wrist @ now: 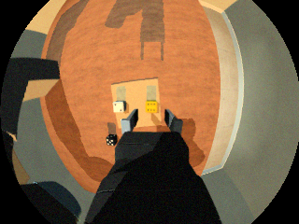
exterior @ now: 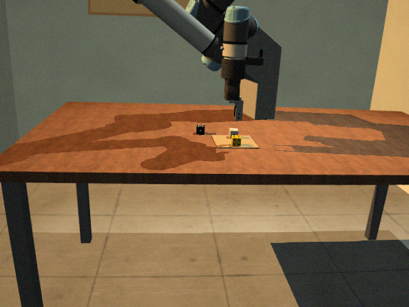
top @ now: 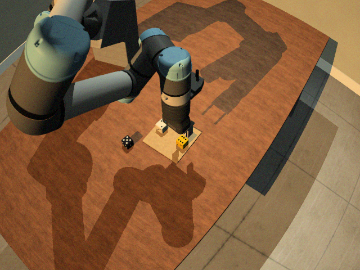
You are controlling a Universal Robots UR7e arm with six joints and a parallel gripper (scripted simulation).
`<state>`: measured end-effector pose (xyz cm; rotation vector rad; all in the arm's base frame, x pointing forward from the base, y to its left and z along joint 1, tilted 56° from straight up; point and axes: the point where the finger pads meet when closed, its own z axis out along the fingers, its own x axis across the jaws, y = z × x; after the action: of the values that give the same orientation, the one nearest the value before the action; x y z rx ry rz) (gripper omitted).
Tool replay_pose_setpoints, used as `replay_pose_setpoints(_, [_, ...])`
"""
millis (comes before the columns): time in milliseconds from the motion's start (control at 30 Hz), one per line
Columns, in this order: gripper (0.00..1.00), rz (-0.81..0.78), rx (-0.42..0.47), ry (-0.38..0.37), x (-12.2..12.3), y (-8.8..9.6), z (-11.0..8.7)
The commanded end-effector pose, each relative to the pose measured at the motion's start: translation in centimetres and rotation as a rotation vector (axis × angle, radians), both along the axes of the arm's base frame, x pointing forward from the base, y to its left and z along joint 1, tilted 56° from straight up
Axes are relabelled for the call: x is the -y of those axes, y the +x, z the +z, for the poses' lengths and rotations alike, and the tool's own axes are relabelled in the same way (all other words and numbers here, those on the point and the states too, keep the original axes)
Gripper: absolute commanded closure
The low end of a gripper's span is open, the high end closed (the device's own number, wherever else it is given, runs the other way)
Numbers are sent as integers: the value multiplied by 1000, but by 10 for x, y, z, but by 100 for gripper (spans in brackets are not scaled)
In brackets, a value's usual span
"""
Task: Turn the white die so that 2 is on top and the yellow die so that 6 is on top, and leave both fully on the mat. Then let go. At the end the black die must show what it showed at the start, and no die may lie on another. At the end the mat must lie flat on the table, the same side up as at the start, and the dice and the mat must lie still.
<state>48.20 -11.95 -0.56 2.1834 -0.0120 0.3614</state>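
The yellow die (top: 182,142) (exterior: 236,141) (wrist: 151,106) sits flat on the mat (top: 158,144) (exterior: 221,141) (wrist: 135,95) with six pips on top. The white die (top: 161,126) (exterior: 233,132) (wrist: 120,106) sits on the mat too, apart from the yellow die; its top appears to show two pips. The black die (top: 127,142) (exterior: 200,129) (wrist: 111,140) lies on the table beside the mat with five pips on top. The mat looks flat. My gripper (top: 188,133) (exterior: 238,119) (wrist: 151,114) is open and empty, raised above the dice.
The brown table (top: 116,203) (exterior: 115,162) (wrist: 187,65) extends around the mat. Broad arm shadows fall across it. The arm's grey pedestal (top: 120,28) (exterior: 266,75) stands at the back. The table's edge (exterior: 165,178) is in front in the exterior view.
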Motion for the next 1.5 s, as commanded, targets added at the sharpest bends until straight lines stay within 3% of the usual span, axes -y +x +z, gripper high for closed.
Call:
replay_pose_setpoints(0, [0, 1, 1, 0, -1, 0, 0])
replay_pose_setpoints(233, [0, 1, 1, 0, -6, -2, 4])
replay_pose_setpoints(900, [0, 1, 1, 0, -64, -20, 45])
replay_pose_setpoints(1467, [0, 1, 1, 0, -68, -22, 48])
